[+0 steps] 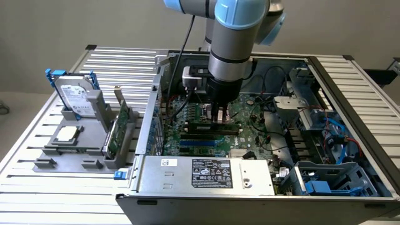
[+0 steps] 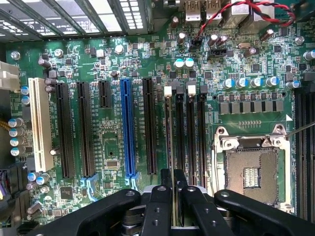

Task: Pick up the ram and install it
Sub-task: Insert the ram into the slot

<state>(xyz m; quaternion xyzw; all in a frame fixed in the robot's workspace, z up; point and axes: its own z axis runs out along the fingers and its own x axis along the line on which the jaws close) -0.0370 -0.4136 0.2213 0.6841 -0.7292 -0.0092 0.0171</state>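
Nearly closed, the pincer (image 2: 173,175) grips the ram (image 2: 170,140), a long, very thin stick seen edge-on, reaching out from between its fingertips alongside black memory slots (image 2: 190,137).

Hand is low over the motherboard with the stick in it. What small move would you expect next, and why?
Probably a short, straight press downward. The hand grips the thin green ram stick edge-on, seemingly lined up along a long black memory slot beside the silver processor socket. Whether it is seated yet I cannot tell.
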